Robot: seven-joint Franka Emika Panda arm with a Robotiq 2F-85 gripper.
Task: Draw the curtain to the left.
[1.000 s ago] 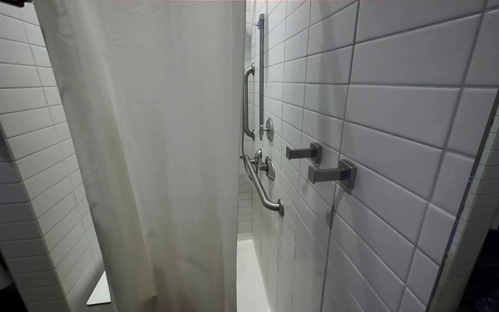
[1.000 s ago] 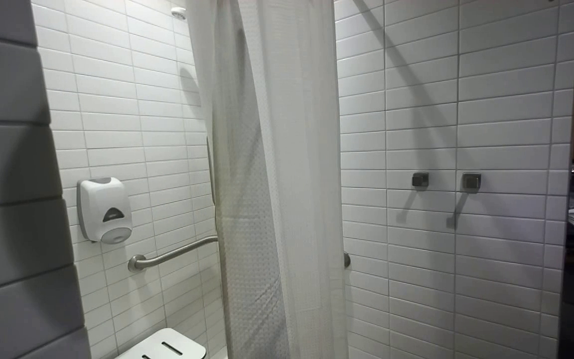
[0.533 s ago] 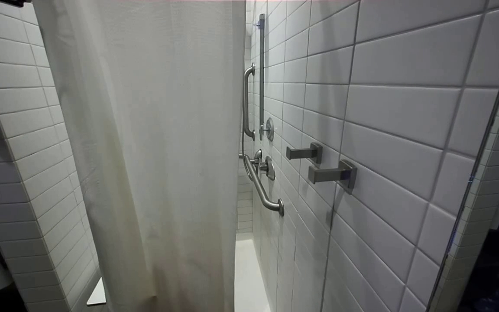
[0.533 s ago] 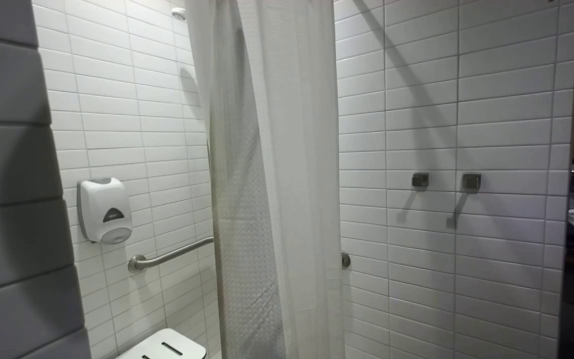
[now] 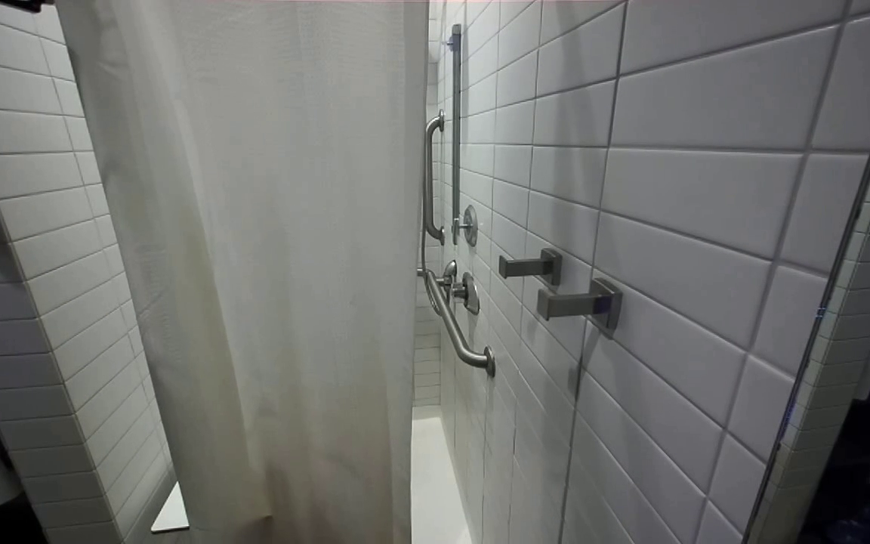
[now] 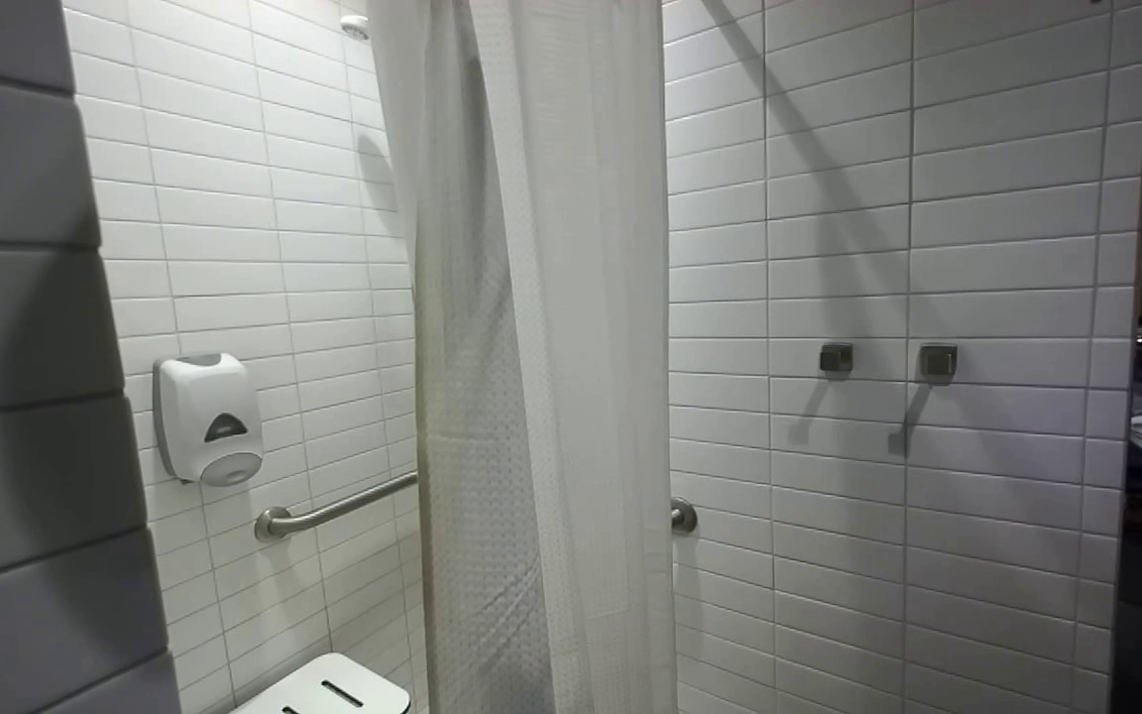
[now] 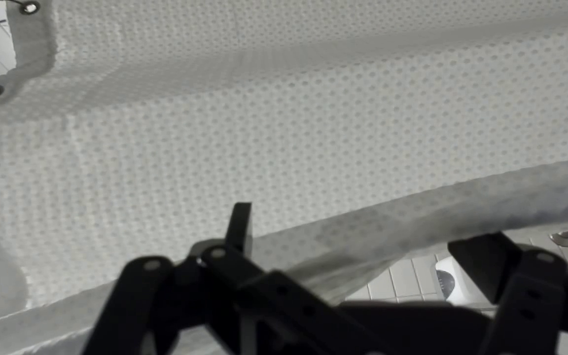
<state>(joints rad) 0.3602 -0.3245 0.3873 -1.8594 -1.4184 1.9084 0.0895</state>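
Note:
The curtain is tall, off-white and thin, with vertical folds. It hangs in both exterior views [image 5: 276,264] [image 6: 581,347]. In the wrist view the dotted curtain [image 7: 284,143] fills most of the picture, with metal eyelets at its edge on the left. My gripper [image 7: 349,224] is at the bottom of the wrist view, its two black fingers wide apart and nothing clamped between them. A greyer fold of the curtain crosses behind the gap. I cannot tell whether a finger touches the cloth. The gripper does not show clearly in either exterior view.
A grab bar [image 5: 454,325] and two square hooks [image 5: 578,304] stick out from the tiled wall. A white soap dispenser [image 6: 212,421] hangs on the wall, with another grab bar [image 6: 343,504] and a slotted white seat [image 6: 328,689] below it.
The curtain has shifted slightly left in an exterior view, showing more of the grab bar's round mount at its right edge. Its lower part has swayed a little in both exterior views.

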